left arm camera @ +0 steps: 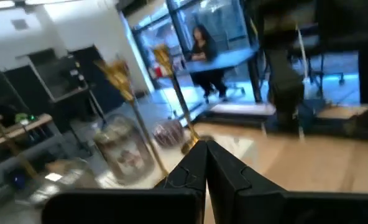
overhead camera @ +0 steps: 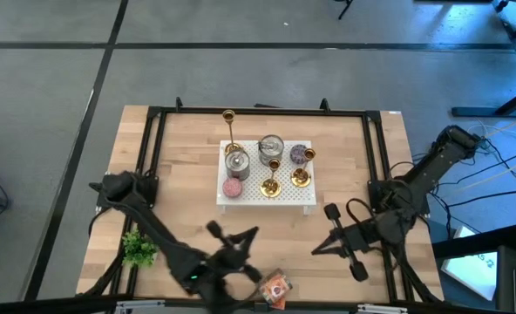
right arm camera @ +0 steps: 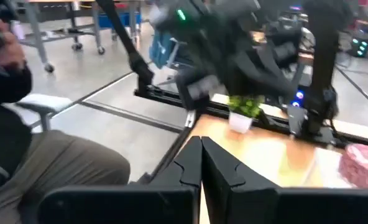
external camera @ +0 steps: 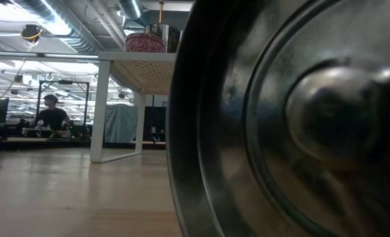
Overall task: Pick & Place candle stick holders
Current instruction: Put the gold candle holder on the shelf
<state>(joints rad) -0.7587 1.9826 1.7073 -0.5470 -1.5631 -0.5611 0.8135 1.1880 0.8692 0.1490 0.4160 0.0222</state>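
The wooden table (overhead camera: 188,166) is seen from above, framed by a black rail. Near its middle a white perforated stand (overhead camera: 267,187) is set, on short legs.

The left arm is extended along the near edge of the table; the left gripper (overhead camera: 241,237) is held high over the wood in front of the stand, its fingers pressed together on nothing. The right arm is folded at the right side of the table; the right gripper (overhead camera: 321,245) is likewise pressed together and empty, pointing toward the left arm.

On the stand, two silver tins (overhead camera: 271,148) are placed, with a pink candle (overhead camera: 233,187) at the near left corner and a purple candle (overhead camera: 300,154) toward the right.

Three gold candle stick holders (overhead camera: 272,179) are shown upright on the stand: a tall one (overhead camera: 230,131) at the far left corner, and two shorter ones side by side toward the near right, the second (overhead camera: 302,170) just beside the purple candle.

A small green plant (overhead camera: 139,249) is placed at the near left of the table, and an orange packet (overhead camera: 276,287) at the near edge. In the low view a large shiny metal object (external camera: 294,125) fills the right side.
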